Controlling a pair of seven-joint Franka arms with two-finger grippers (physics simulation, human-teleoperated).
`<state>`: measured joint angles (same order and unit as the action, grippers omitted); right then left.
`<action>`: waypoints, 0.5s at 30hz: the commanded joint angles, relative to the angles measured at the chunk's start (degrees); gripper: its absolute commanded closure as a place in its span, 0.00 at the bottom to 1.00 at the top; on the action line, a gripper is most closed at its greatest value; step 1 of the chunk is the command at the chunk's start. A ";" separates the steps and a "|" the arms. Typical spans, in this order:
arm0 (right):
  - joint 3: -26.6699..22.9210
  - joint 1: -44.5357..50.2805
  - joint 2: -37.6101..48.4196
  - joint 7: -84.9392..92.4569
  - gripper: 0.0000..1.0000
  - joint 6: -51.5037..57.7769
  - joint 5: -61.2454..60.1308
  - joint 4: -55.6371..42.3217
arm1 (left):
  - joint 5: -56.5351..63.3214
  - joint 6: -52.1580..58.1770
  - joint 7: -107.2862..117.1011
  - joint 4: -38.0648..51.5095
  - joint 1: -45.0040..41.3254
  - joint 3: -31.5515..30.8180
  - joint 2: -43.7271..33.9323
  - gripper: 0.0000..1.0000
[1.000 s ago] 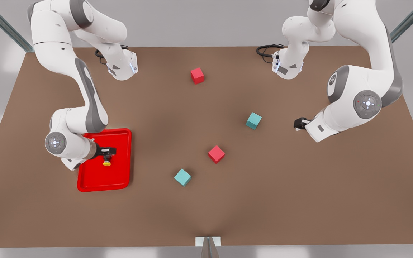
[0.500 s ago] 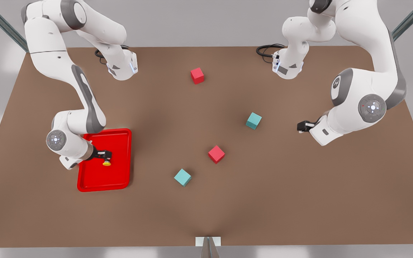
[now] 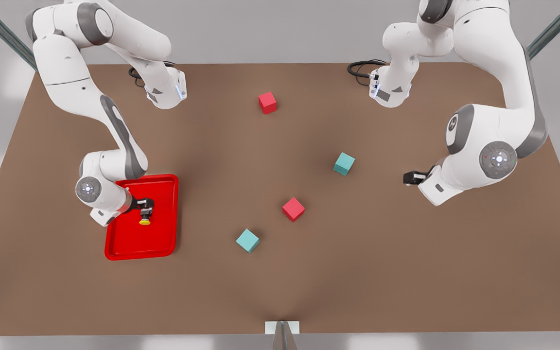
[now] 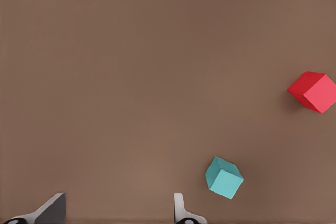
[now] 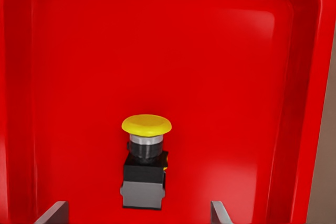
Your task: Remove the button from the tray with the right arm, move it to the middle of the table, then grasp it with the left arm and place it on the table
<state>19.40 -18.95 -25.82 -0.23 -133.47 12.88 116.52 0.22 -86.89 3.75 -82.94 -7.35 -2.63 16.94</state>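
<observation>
Starting at the front view's left, your right gripper (image 3: 146, 210) has shifted slightly over the tray (image 3: 161, 243) in the last second, fingers spread wide either side of the button (image 5: 145, 163), nothing gripped; I judge the grasp imminent. The button lies on its side on the tray floor, long axis along the floor, yellow cap pointing away from the gripper. Far right, your left gripper (image 3: 409, 178) waits above the table (image 3: 280, 282), open and empty.

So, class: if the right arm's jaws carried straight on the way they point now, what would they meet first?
Most likely the button: it lies between the open jaws of the right gripper, on the red tray. Height above it is unclear.
</observation>
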 commanded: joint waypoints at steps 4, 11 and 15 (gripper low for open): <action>1.43 -0.56 -0.46 7.26 0.00 -6.19 2.06 2.66 | 0.22 -0.03 0.91 0.06 0.14 -0.01 1.08 0.00; 1.43 -0.03 -1.86 6.73 0.00 -7.07 3.38 2.40 | 0.22 -1.26 0.91 0.15 -0.03 -0.01 2.14 0.00; 1.43 -0.82 -2.22 6.99 0.00 -6.63 3.91 0.55 | 0.22 -1.26 0.91 0.15 -0.12 -0.01 2.23 0.00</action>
<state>20.82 -19.67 -28.25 3.49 -139.65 16.55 117.31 0.40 -87.80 4.26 -82.82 -7.47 -2.63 19.17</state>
